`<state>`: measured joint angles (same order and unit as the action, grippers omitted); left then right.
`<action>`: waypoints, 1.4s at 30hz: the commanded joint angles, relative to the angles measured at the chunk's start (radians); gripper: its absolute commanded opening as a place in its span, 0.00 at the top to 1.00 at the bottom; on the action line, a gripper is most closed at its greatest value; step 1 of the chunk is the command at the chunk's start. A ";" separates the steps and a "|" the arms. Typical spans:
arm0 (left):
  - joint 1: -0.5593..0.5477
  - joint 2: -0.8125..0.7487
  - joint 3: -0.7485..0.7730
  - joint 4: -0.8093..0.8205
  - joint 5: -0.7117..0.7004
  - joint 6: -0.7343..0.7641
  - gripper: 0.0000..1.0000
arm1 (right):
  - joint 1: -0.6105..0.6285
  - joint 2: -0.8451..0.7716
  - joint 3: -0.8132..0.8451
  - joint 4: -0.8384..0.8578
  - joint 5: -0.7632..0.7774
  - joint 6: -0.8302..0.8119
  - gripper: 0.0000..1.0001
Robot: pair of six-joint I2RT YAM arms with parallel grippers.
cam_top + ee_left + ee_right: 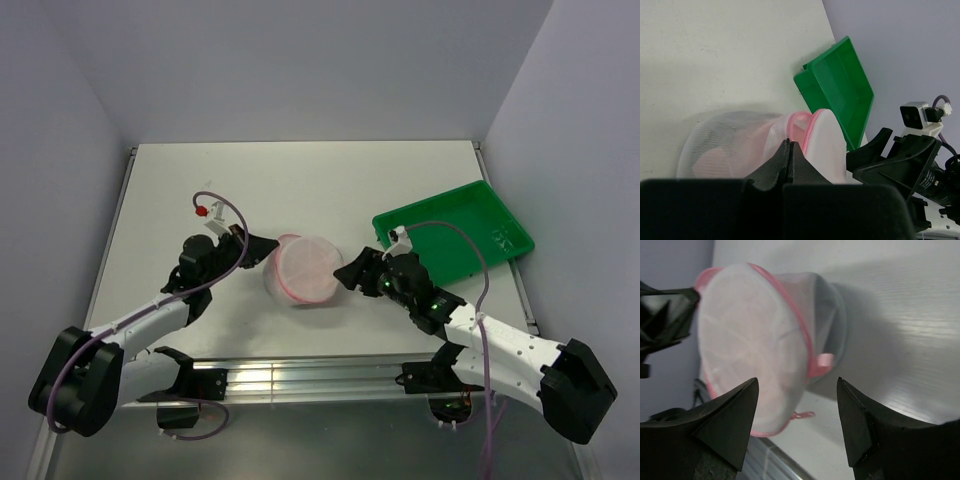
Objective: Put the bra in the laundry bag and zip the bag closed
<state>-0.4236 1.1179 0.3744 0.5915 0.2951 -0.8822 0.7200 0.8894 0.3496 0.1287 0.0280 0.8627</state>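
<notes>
Black right fingers (735,415) spread, released, facing a round white mesh laundry bag (755,330); left fingers (775,167) clenched at its pink zipper rim (799,119).

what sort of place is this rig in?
Likely a lab robot test cell: plain pale walls box in a white table, two white-and-black robot arms mounted on an aluminium rail, staged props like a green plastic tray and a round white mesh pouch with pink rim.
</notes>
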 commanded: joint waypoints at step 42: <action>-0.734 -0.437 0.009 -0.469 -0.655 -0.037 0.86 | 0.016 0.303 0.111 0.371 0.078 0.426 1.00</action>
<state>-1.0584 0.6132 0.3920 0.0849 -0.1940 -0.8707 0.7189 1.1881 0.4206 0.4854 0.0479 1.2743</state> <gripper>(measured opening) 0.149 0.073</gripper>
